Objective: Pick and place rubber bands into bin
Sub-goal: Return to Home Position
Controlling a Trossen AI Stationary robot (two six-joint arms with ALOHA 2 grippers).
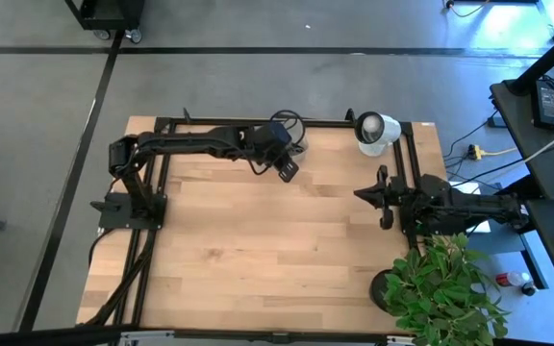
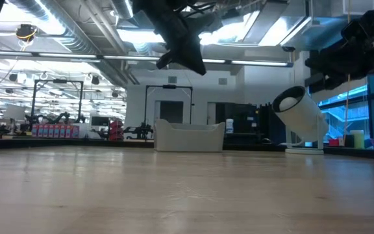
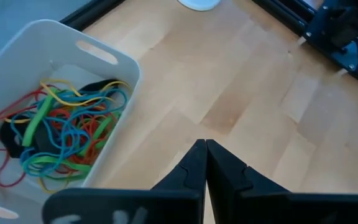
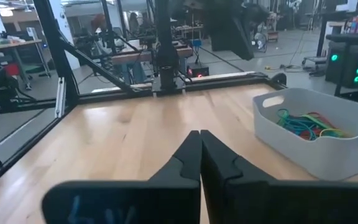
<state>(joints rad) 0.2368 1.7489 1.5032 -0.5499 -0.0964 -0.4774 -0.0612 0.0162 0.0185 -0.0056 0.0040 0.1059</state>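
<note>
The bin is a pale plastic tub near the table's far edge, holding a tangle of rubber bands in green, blue, red, orange and yellow. The right wrist view also shows the bin and the rubber bands. My left gripper is shut and empty; it hangs above the table just beside the bin, slanting down. In the high view this arm covers most of the bin. My right gripper is shut and empty, held level near the table's right edge, pointing across the table.
A white round device with a dark face stands at the far right corner. A potted plant sits at the near right. A black frame rail runs along the far edge. Bare wood fills the table's middle and near side.
</note>
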